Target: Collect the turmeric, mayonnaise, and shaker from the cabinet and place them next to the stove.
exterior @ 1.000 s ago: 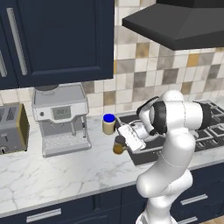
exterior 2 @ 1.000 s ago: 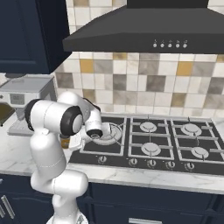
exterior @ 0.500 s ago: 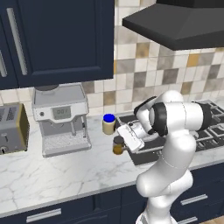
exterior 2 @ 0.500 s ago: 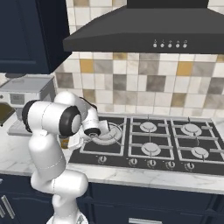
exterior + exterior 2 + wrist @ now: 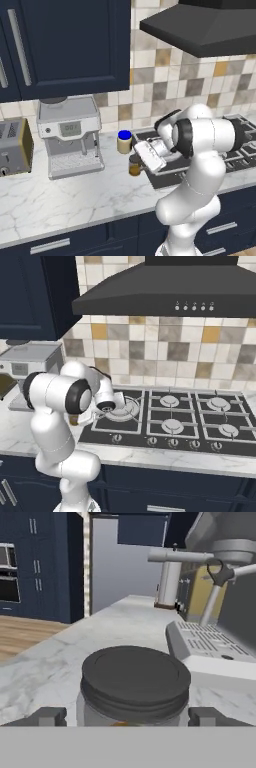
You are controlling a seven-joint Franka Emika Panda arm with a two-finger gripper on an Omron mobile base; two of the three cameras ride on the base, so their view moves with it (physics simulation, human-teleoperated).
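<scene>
Setting down the turmeric is the step you have in hand. The small glass jar with a dark lid and orange-yellow contents [image 5: 134, 167] stands upright on the white marble counter [image 5: 60, 200], just beside the left edge of the flat black gas cooktop with grey burners [image 5: 170, 416].

The two-finger gripper [image 5: 127, 717] is level with the jar. In the hand view its dark fingertips [image 5: 47, 717] stand to either side of the jar's glass body, below the dark lid, with a visible gap on each side. You may take the fingers as released; they are not pressing the glass.

The stubby mayonnaise jar with a bright blue lid and cream contents [image 5: 124, 142] is already on the counter, near the turmeric and towards the tiled wall, beside the stove. By that judgement two of the three items are placed.

No slim black shaker is on the counter. The dark navy wall cabinet [image 5: 70, 45] appears shut.

Your next move calls for drawing the hand straight back from the jar without clipping the lid. Then you should return to the cabinet for the shaker.
</scene>
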